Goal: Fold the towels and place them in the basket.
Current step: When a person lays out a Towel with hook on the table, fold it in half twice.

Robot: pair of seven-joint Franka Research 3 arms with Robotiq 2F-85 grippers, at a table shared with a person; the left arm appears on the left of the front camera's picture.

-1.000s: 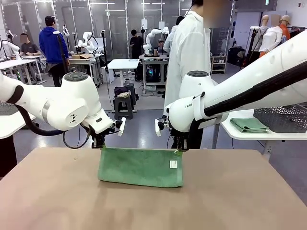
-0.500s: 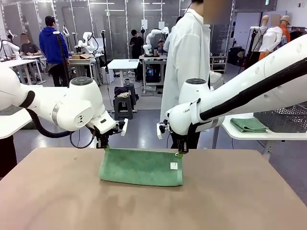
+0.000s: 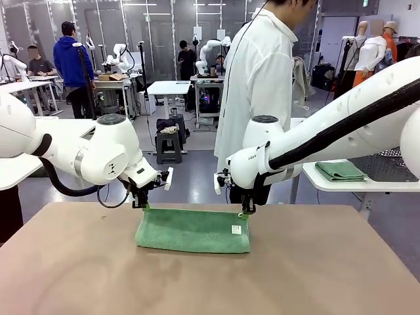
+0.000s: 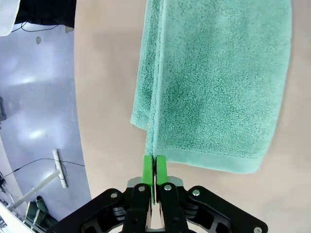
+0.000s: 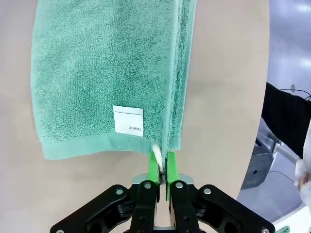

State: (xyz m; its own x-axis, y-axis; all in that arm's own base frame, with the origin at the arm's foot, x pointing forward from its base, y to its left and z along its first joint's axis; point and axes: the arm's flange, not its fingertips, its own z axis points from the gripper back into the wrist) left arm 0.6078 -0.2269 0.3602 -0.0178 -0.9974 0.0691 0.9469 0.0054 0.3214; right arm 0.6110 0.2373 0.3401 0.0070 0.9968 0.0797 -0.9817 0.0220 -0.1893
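A mint green towel (image 3: 192,230) lies folded in half on the brown table (image 3: 197,282), its white label at the right end. My left gripper (image 3: 140,204) pinches the towel's far left corner. In the left wrist view the green pads (image 4: 148,167) stand almost together on the thin doubled edge of the towel (image 4: 218,87). At the far right corner my right gripper (image 3: 246,210) holds on. There its pads (image 5: 153,170) clamp the edge and a small white loop of the towel (image 5: 107,68). The dark grey mesh basket (image 3: 394,169) stands on a white side table at the right.
A second folded green towel (image 3: 340,170) lies on the side table (image 3: 341,184) beside the basket. A person in a white coat (image 3: 259,85) stands just beyond the table's far edge, between my arms. The near half of the table is bare.
Both grippers have come down, so the towel's far edge is now held lower above the table and the towel lies flatter. The person has stayed in about the same spot.
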